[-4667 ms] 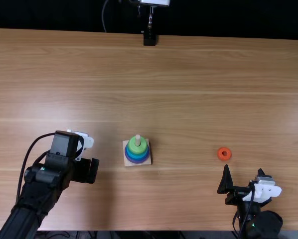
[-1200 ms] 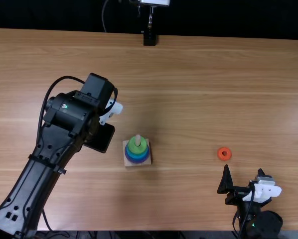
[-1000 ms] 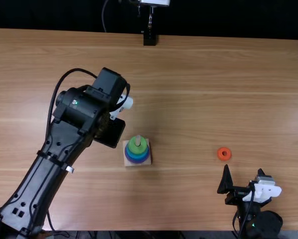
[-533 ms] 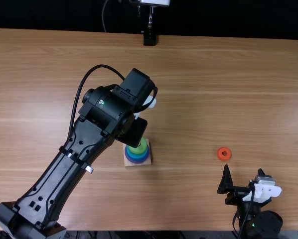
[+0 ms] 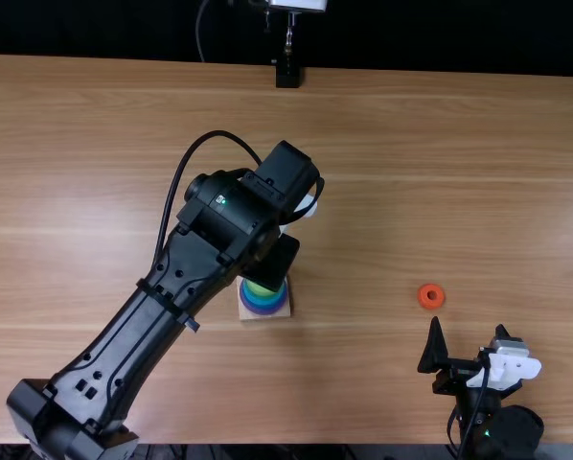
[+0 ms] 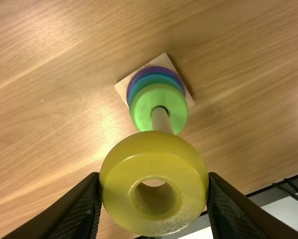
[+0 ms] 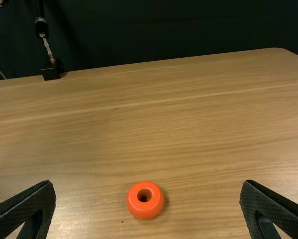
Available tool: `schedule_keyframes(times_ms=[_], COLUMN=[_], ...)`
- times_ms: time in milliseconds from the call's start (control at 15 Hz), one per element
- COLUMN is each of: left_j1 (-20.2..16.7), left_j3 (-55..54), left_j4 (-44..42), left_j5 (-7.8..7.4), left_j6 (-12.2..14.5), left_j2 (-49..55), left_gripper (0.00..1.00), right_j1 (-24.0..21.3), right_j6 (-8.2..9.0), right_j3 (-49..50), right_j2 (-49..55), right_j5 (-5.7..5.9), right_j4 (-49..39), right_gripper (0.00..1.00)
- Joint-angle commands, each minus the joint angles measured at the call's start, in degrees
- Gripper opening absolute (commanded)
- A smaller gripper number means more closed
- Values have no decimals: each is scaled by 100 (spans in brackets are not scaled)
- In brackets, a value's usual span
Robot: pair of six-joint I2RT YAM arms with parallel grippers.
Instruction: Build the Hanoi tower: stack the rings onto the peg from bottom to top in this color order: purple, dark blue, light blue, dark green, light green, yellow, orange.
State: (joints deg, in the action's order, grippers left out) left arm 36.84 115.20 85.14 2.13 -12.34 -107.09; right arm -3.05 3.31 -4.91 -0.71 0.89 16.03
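My left gripper [image 5: 275,264] is over the far side of the ring stack [image 5: 263,303], partly covering it. In the left wrist view, my left gripper [image 6: 154,175] is shut on the yellow ring [image 6: 154,219], whose hole faces the camera. The ring hides the lower picture's peg [image 6: 161,120] in part. On the peg's square base [image 6: 122,88] lie purple [image 6: 133,83], blue and green [image 6: 144,103] rings, green on top. The orange ring [image 5: 431,296] lies flat on the table. Beside it, my right gripper [image 5: 469,327] stands open; in the right wrist view, my right gripper [image 7: 148,184] has the orange ring [image 7: 139,211] beyond its fingers.
A black stand [image 5: 287,75] is at the table's far edge, left of the right arm. The left forearm [image 5: 143,335] stretches diagonally over the near left part of the wooden table [image 5: 411,172].
My left gripper has swung from the left side of the table rightward, until it partly covers the stack. The right arm, the stack and the orange ring have stayed put.
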Motion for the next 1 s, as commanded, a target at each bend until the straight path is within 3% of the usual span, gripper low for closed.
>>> schedule_keyframes(times_ms=[0, 933], left_j1=[87, 148], left_j3=[187, 161], left_j4=[-3, -14], left_j5=[-23, -23], left_j6=[-106, -148], left_j2=[-207, -295], left_gripper=[0, 0], right_j1=[-38, -38], right_j6=[17, 17], right_j3=[412, 412], right_j2=[71, 71], right_j5=[70, 70], right_j4=[439, 439], right_gripper=[100, 100])
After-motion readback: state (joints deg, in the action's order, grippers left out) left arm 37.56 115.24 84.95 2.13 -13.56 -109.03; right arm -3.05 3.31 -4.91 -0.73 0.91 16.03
